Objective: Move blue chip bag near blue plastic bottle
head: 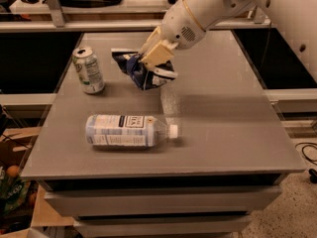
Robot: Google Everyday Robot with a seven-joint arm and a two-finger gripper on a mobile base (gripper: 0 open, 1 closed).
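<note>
camera view: tool (pixel 150 65) clamps crumpled foil blue chip bag (pixel 152 79) above smooth table (pixel 228 128).

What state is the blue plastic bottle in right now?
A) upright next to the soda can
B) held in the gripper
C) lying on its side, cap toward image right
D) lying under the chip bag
C: the blue plastic bottle lies on its side on the table, cap toward image right. The gripper is farther back, shut on the blue chip bag, beside the upright soda can.
</note>
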